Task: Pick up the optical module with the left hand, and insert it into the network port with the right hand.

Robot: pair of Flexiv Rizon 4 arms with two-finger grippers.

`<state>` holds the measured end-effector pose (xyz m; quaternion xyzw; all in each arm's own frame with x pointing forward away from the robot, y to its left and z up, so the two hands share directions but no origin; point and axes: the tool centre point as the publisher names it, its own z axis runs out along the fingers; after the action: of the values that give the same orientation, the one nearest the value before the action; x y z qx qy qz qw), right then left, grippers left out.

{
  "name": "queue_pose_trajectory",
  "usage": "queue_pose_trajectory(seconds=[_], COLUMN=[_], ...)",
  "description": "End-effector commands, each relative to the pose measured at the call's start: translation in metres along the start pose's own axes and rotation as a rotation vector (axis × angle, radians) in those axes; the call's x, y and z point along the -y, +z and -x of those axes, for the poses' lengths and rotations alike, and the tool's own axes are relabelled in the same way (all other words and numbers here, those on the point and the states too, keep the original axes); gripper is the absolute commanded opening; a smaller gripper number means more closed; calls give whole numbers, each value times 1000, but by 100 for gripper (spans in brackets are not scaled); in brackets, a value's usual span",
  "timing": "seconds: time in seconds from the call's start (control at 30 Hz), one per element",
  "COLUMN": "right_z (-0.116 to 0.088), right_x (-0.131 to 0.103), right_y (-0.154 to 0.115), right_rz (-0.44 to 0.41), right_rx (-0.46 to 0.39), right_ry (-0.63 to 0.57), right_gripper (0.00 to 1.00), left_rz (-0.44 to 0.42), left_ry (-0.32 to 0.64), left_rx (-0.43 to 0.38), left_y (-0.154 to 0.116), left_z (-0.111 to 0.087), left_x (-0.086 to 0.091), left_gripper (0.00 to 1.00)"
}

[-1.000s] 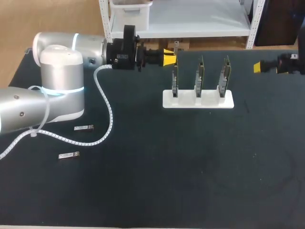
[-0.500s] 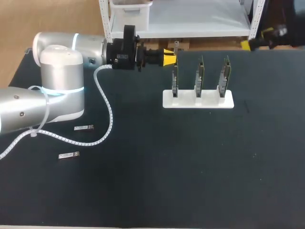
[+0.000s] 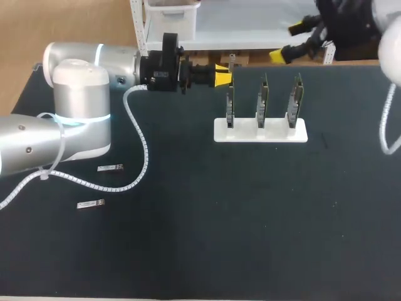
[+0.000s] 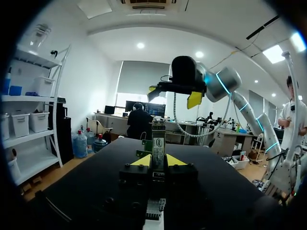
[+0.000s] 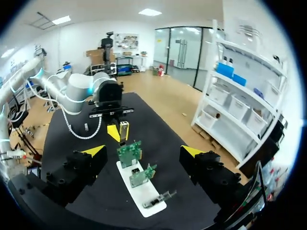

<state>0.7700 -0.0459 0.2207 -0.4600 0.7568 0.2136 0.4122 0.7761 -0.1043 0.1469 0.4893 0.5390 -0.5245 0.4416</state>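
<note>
— Where was the optical module?
— Clamped in the left gripper, just beside the leftmost board (not inserted yet).
— And the right gripper?
— It had risen from the right edge, fingers wide, empty; a handover seemed next.

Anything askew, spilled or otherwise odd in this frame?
Nothing spilled or damaged; the three cards stand upright in the white stand. A spare module and another lie loose beside the left arm's cable.
</note>
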Motion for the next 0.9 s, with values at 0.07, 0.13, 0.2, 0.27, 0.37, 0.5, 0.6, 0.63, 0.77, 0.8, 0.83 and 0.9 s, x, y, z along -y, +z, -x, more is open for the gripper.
queue_pose_trajectory(seconds=[0.07, 0.13, 0.2, 0.27, 0.37, 0.5, 0.6, 0.63, 0.77, 0.8, 0.83, 0.9], right_z=[2, 3, 4, 4, 7, 9, 12, 13, 16, 17, 17, 17], right_x=[-2, -5, -8, -11, -14, -21, -24, -25, -28, -29, -30, -32], right_y=[20, 24, 30, 35, 42, 53, 59, 60, 64, 65, 66, 68], right_rz=[832, 844, 846, 844, 846, 846, 824, 809, 776, 768, 761, 733], right_rx=[65, 66, 65, 65, 80, 91, 97, 96, 99, 96, 94, 89], right_ry=[-304, -314, -315, -314, -298, -272, -246, -236, -220, -219, -212, -204], right_gripper=[100, 100, 100, 100, 100, 100, 100, 100, 100, 100, 100, 100], left_rz=[0, 0, 0, 0, 0, 0, 0, 0, 0, 0, 0, 0], left_ry=[1, 1, 1, 1, 1, 1, 1, 1, 1, 1, 1, 1], left_rx=[0, 0, 0, 0, 0, 0, 0, 0, 0, 0, 0, 0], left_y=[0, 0, 0, 0, 0, 0, 0, 0, 0, 0, 0, 0], left_z=[0, 0, 0, 0, 0, 0, 0, 0, 0, 0, 0, 0], left_x=[0, 0, 0, 0, 0, 0, 0, 0, 0, 0, 0, 0], left_gripper=[0, 0, 0, 0, 0, 0, 0, 0, 0, 0, 0, 0])
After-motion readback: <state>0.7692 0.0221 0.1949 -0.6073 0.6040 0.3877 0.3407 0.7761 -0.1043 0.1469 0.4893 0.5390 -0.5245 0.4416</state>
